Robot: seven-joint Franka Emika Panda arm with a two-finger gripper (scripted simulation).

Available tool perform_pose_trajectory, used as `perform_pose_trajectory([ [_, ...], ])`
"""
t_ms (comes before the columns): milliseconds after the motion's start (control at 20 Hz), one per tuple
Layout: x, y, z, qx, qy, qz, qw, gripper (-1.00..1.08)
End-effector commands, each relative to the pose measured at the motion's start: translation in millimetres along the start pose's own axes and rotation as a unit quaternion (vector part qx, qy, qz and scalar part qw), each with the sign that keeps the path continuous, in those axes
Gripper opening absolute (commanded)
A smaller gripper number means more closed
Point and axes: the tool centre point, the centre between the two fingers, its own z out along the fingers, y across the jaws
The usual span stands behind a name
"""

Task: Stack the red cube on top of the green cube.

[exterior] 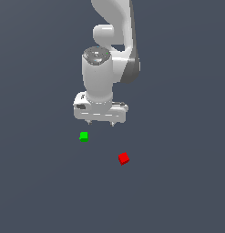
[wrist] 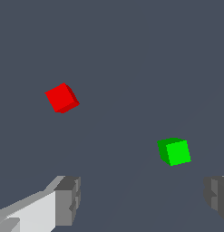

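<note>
The red cube (exterior: 124,158) (wrist: 61,97) lies on the dark grey floor, lower and toward the exterior view's right. Apart from it, the green cube (exterior: 84,136) (wrist: 174,151) rests further toward the exterior view's left. My gripper (exterior: 100,123) (wrist: 140,201) hangs above the floor, higher in the picture than both cubes. It is open, its fingers (wrist: 68,199) spread wide with nothing between them. Neither cube touches the gripper.
The white arm (exterior: 109,54) rises behind the gripper toward the upper middle of the exterior view. A flat dark grey floor (exterior: 177,191) stretches all around the two cubes.
</note>
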Motion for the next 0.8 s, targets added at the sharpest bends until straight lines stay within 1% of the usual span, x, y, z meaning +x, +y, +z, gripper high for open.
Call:
perform_pose_trajectory([
  [0,0,0,0,0.0,0.0,0.0,1.0,1.0],
  [350,7,-6,8,0.002,-0.001,-0.017,0.9999,1.0],
  [750,32,-30,37,0.007,-0.004,-0.078,0.9969,1.0],
])
